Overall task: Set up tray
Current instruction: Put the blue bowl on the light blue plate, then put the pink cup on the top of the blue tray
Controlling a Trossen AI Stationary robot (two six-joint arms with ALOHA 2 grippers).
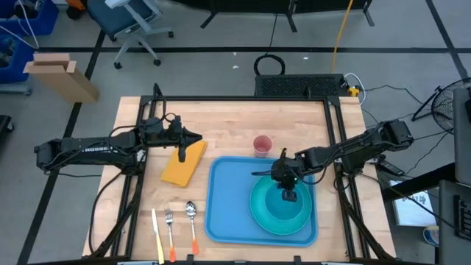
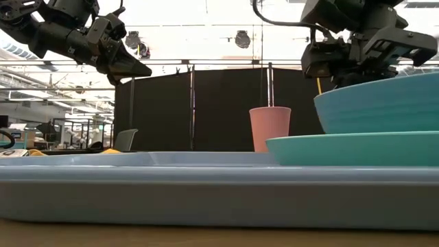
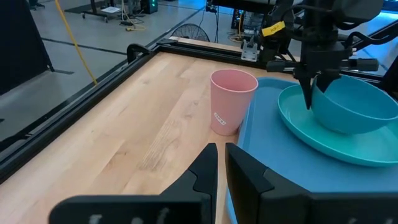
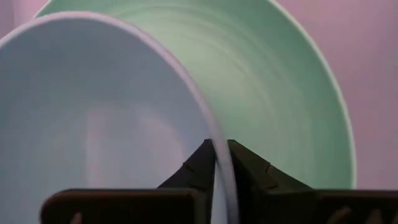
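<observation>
The light-blue tray (image 1: 224, 199) lies flat on the wooden table. A round turquoise plate (image 1: 261, 213) rests on its right half, and a blue bowl (image 1: 294, 210) sits on that plate. My right gripper (image 1: 287, 191) stands over the bowl's far rim and is shut on it. My left gripper (image 1: 197, 138) hovers shut above a yellow napkin (image 1: 184, 165), left of the tray, touching nothing. A pink cup (image 1: 262, 144) stands upright on the table just beyond the tray's far edge. In the left wrist view the cup (image 3: 231, 102) and bowl (image 3: 354, 109) lie ahead. My right gripper pinches the bowl's rim (image 4: 214, 134) on its far side, one finger inside the bowl and one outside. The fingers (image 3: 308, 93) come from above, pointing down. The bowl (image 2: 384, 103) rests with its underside on the plate (image 2: 357, 147), its rim slightly tilted.
A knife (image 1: 157, 230), a fork (image 1: 170, 227) and a spoon (image 1: 191, 219) lie side by side near the table's near-left corner. Black rails (image 1: 335, 140) frame the table. Bare tray floor lies left of the plate.
</observation>
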